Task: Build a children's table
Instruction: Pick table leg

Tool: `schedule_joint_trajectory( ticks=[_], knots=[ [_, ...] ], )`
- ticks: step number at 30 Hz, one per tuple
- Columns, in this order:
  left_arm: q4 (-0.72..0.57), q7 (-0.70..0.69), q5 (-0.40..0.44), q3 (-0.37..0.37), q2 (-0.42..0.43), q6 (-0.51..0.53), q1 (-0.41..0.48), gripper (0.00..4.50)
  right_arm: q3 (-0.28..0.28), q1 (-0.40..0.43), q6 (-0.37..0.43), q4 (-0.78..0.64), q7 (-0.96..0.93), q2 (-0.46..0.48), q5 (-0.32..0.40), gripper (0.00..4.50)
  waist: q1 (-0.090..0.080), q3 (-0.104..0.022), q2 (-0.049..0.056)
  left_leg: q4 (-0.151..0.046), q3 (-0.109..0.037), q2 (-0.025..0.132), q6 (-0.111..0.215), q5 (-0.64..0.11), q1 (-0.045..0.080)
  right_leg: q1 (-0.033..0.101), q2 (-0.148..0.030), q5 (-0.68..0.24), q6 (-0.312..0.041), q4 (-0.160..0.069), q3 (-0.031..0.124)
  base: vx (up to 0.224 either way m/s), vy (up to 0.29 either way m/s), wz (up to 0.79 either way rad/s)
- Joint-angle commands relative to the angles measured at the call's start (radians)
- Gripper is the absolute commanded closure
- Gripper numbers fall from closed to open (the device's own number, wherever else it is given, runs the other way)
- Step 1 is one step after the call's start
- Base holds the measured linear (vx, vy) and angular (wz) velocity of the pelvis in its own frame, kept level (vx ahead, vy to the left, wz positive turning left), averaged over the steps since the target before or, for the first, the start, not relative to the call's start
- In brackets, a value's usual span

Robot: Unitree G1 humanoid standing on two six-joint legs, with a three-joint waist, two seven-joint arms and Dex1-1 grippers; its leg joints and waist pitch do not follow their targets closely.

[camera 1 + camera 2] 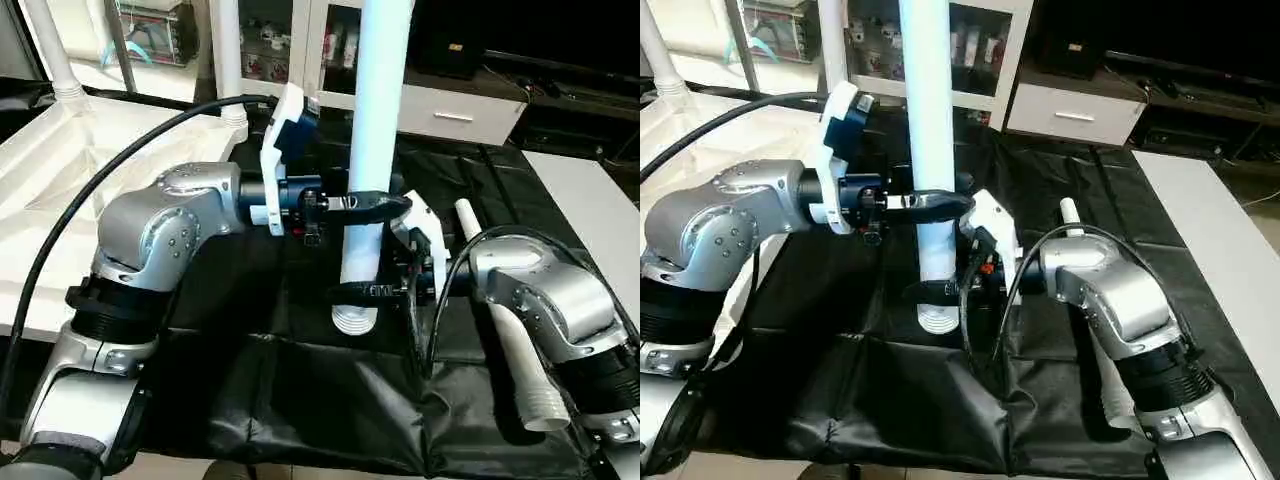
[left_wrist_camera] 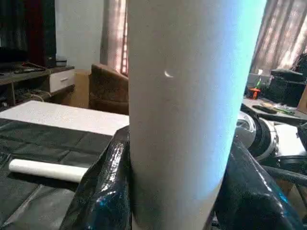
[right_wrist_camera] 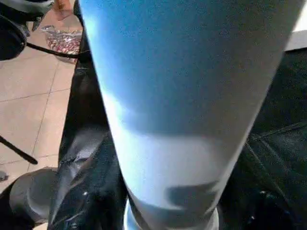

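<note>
The left tool (image 1: 372, 204) pinches an upright white leg (image 1: 378, 120), 1 black finger on each side of the tube, as the left wrist view shows with the fingers (image 2: 103, 187) pressed against it. Just below that tool, the right tool (image 1: 372, 291) wraps the same leg near its ribbed lower end (image 1: 354, 318), and the right wrist view shows its dark fingers (image 3: 81, 158) hugging both sides of the tube; it too looks clamped on the leg. The ribbed end hangs just under the right tool, above the black cloth (image 1: 300, 400) that covers the desk.

A 2nd leg (image 1: 505, 340) lies flat on the cloth on the far side of the right tool from the left one, partly hidden by the silver right forearm, its ribbed end towards the robot. Out past the left arm, away from both tools, the white top (image 1: 50, 170) lies underside up, with 2 more legs (image 1: 228, 60) standing in its corner sockets. A black cable (image 1: 110, 170) arcs over the left arm.
</note>
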Motion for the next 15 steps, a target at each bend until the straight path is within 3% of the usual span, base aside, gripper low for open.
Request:
schedule_joint_trajectory(
  ticks=[1, 12, 13, 15],
  knots=[
    [-0.030, -0.009, 0.003, -0.010, -0.005, -0.010, -0.033, 2.67, -0.005, 0.005, 0.000, 0.013, 0.007, -0.004, -0.009, 2.49, 0.002, -0.074, 0.011, -0.075, -0.023, 0.042, -0.077, -0.256, 0.042, 0.030, -0.066, -0.218, -0.188, -0.071, 0.036, 0.000, 0.000, 0.00],
    [-0.020, 0.011, 0.027, -0.006, -0.003, -0.012, -0.035, 2.67, -0.009, 0.000, -0.011, 0.027, 0.009, -0.001, -0.013, 2.59, 0.002, -0.074, 0.011, -0.076, -0.023, 0.043, -0.076, -0.255, 0.042, 0.030, -0.066, -0.220, -0.187, -0.072, 0.036, 0.000, 0.000, 0.00],
    [-0.015, 0.021, 0.019, 0.002, 0.001, 0.014, -0.037, 2.11, -0.014, -0.002, -0.014, 0.028, 0.007, -0.001, -0.014, 2.59, 0.002, -0.075, 0.011, -0.075, -0.023, 0.043, -0.076, -0.250, 0.043, 0.030, -0.066, -0.211, -0.190, -0.070, 0.035, 0.000, 0.000, 0.00],
    [-0.006, 0.026, 0.016, 0.013, 0.004, 0.018, -0.035, 1.97, -0.021, -0.005, -0.016, 0.030, 0.005, -0.001, -0.013, 2.59, 0.002, -0.075, 0.012, -0.075, -0.023, 0.041, -0.074, -0.250, 0.042, 0.030, -0.065, -0.208, -0.194, -0.070, 0.035, 0.000, 0.000, 0.00]
  ],
)
